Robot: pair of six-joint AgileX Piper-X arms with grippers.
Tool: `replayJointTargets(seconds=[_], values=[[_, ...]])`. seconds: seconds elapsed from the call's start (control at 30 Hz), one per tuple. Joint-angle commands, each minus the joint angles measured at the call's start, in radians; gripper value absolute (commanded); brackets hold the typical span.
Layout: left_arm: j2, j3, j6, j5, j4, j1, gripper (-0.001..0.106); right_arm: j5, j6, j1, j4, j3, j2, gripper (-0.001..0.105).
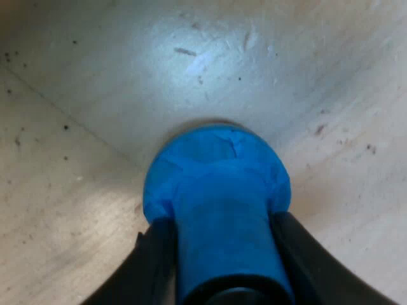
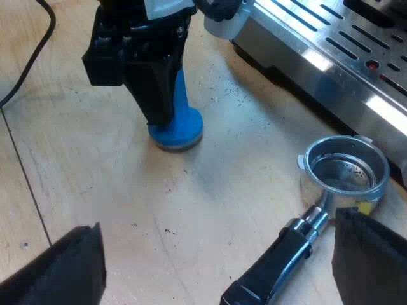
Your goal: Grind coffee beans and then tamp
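A blue tamper (image 1: 216,184) stands upright with its base on the pale wooden table (image 1: 76,190). My left gripper (image 1: 219,222) is shut on its stem, one black finger on each side. In the right wrist view, the left gripper (image 2: 159,114) grips the same tamper (image 2: 184,130) from above, close to the espresso machine's front (image 2: 331,63). The metal holder (image 2: 346,168) lies loose on the table beside the machine, its basket showing bare metal and its dark handle (image 2: 273,273) pointing away from the machine. My right gripper (image 2: 219,244) hovers open above the handle, holding nothing.
The machine's slotted steel drip tray (image 2: 356,38) runs along one side of the table. Dark coffee specks are scattered over the wood (image 2: 191,210) between the tamper and the holder. A black cable (image 2: 25,70) lies on the table beyond the tamper.
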Motion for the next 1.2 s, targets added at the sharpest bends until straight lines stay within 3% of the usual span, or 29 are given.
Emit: replayJointTargets(seconds=[0.03, 0.27, 0.4, 0.47, 0.63, 0.83, 1.2], values=[[-0.010, -0.002, -0.005, -0.007, 0.036, -0.004, 0.000, 0.000, -0.002, 0.001, -0.014, -0.003, 0.000, 0.074], [-0.148, -0.005, 0.011, -0.013, 0.048, -0.004, 0.000, 0.003, 0.014, 0.001, -0.014, -0.003, 0.000, 0.074], [-0.229, -0.041, 0.014, 0.006, 0.048, -0.004, 0.000, 0.176, 0.111, 0.001, -0.015, 0.015, 0.000, 0.074], [-0.247, -0.070, 0.014, 0.022, 0.050, -0.004, 0.000, 0.235, 0.111, 0.001, -0.027, 0.036, 0.000, 0.074], [-0.249, -0.189, 0.014, 0.022, 0.073, -0.004, 0.000, 0.244, 0.102, 0.001, -0.169, 0.123, 0.000, 0.074], [-0.245, -0.267, 0.014, 0.050, 0.078, -0.019, 0.000, 0.244, 0.089, 0.001, -0.318, 0.219, 0.000, 0.074], [-0.123, -0.364, 0.014, 0.013, 0.079, -0.149, 0.000, 0.247, 0.086, 0.001, -0.343, 0.254, 0.000, 0.074]])
